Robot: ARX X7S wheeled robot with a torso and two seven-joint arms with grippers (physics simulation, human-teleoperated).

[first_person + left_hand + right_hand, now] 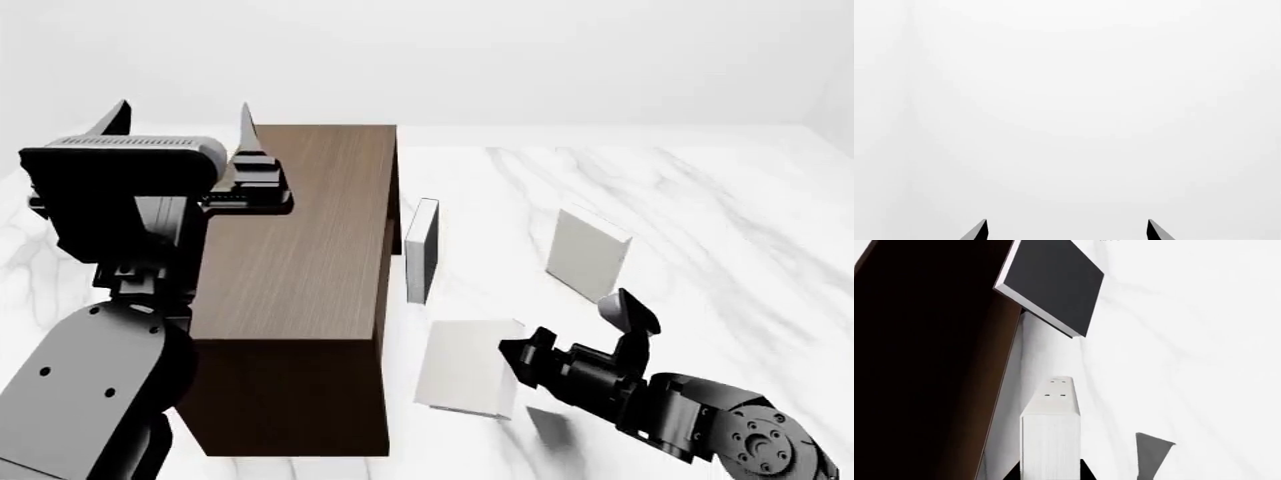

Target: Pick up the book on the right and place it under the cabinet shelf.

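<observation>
The book (465,365), plain and pale, is held face-up just right of the cabinet shelf (300,270), near its near end. My right gripper (518,362) is shut on the book's right edge. In the right wrist view the book (1049,435) runs forward from between the jaws of the right gripper (1049,476), beside the dark cabinet shelf (927,365). My left gripper (183,120) is raised above the cabinet's left side, open and empty. In the left wrist view the left gripper (1067,231) faces only a blank white wall.
A slim book with a dark grey face (422,248) stands on edge against the cabinet's right side, ahead of the held book; it also shows in the right wrist view (1054,285). Another plain pale book (587,255) stands upright further right on the white marble table (721,230).
</observation>
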